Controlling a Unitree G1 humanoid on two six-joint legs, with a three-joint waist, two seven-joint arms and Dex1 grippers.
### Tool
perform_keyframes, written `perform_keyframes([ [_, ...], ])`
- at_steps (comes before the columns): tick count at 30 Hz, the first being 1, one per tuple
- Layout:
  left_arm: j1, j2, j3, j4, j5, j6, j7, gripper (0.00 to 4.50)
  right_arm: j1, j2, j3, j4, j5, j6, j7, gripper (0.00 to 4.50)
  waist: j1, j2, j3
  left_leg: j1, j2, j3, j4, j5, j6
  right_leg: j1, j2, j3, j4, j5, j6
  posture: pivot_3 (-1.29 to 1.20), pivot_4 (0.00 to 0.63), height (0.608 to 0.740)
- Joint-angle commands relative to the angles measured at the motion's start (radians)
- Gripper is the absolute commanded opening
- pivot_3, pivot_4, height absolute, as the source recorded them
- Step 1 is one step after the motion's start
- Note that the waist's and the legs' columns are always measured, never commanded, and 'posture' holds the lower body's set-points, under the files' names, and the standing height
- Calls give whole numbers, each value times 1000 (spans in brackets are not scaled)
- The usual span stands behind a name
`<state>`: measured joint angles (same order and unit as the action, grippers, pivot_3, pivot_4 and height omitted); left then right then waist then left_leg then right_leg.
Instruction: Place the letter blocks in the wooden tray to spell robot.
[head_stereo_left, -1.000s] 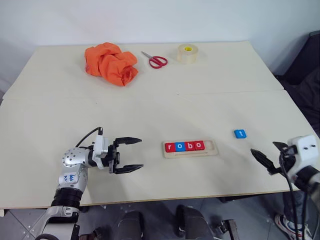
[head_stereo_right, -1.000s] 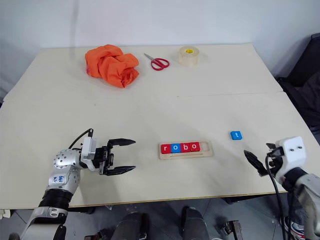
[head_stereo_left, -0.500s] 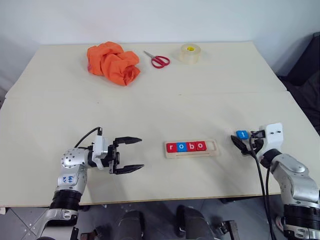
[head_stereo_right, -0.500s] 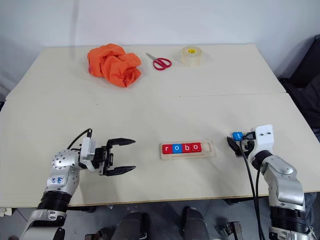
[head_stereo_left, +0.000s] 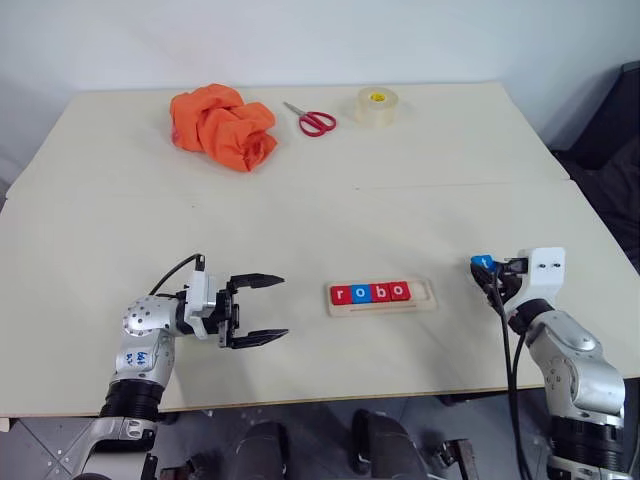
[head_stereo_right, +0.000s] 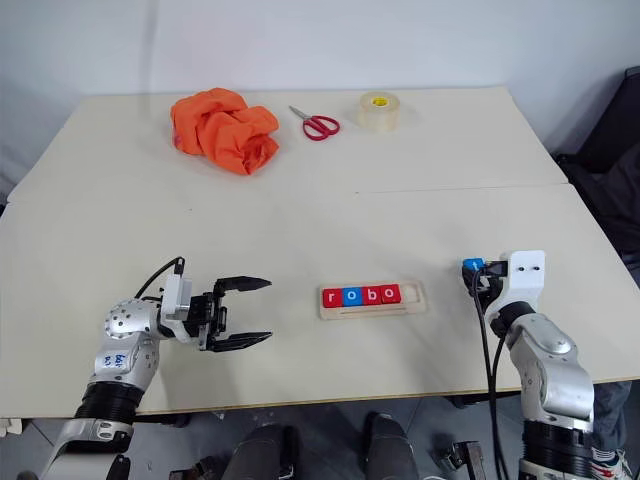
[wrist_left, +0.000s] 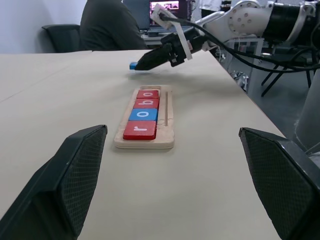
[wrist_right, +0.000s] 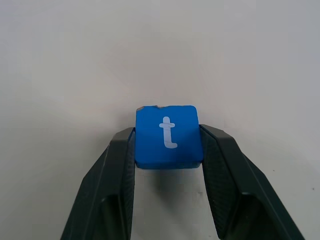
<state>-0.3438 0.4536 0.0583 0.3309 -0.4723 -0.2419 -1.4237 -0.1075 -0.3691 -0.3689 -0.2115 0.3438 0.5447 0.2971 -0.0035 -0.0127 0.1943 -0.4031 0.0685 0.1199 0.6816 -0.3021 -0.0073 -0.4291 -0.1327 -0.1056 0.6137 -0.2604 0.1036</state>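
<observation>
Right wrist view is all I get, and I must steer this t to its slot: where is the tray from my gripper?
Observer: The wooden tray lies on the table to the left of the right gripper, which has the t block between its fingers. There is bare table between tray and gripper.
Operator: Which slot is free?
Observer: Four blocks read r, o, b, o from the tray's left end. The bare slot is at its right end, the end nearest your gripper.
Operator: Is the left arm in the way?
Observer: No. The left gripper hangs open on the far side of the tray from yours, pointing toward it and apart from it.
</observation>
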Motion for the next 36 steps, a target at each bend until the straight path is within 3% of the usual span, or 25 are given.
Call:
perform_keyframes([
  [1,-7,7,3,-2,-9,-4,-16,4500,58,21,-24,-142,37,35,-37,1462,2,0,0,0,0,0,0,0,0,0,0,0,0,0,0,0,150,740],
  [5,-14,6,2,9,-10,1,-31,4500,184,50,21,-299,44,89,-65,1462,1,0,0,-1,0,-1,0,0,1,0,0,0,-1,0,0,0,150,740],
  [11,-30,-2,-4,26,-7,2,-42,4500,217,67,41,-313,44,88,-80,1462,-2,0,0,0,0,0,0,0,1,0,0,0,-1,0,0,0,150,740],
  [20,-33,-2,-3,24,-6,6,-43,4500,187,-36,15,-288,40,62,-5,4487,-1,0,0,0,0,-1,0,0,1,0,0,0,-1,0,0,0,150,740],
  [25,-25,-2,-1,19,-6,4,-39,4500,173,-316,44,-246,54,70,260,4487,1,0,0,-1,-1,0,0,-1,2,0,-1,0,-2,0,0,0,150,740],
  [31,-25,-13,-3,21,-2,-5,-31,4500,43,-584,175,-41,-8,-90,601,4487,-2,0,0,0,0,-1,0,-1,1,0,0,0,-2,0,0,0,150,740],
  [36,-6,-20,-4,1,-1,-9,-16,4500,-135,-678,348,199,-110,-268,819,4487,-1,0,0,0,0,0,0,-1,1,0,0,0,-2,1,1,0,150,740],
])
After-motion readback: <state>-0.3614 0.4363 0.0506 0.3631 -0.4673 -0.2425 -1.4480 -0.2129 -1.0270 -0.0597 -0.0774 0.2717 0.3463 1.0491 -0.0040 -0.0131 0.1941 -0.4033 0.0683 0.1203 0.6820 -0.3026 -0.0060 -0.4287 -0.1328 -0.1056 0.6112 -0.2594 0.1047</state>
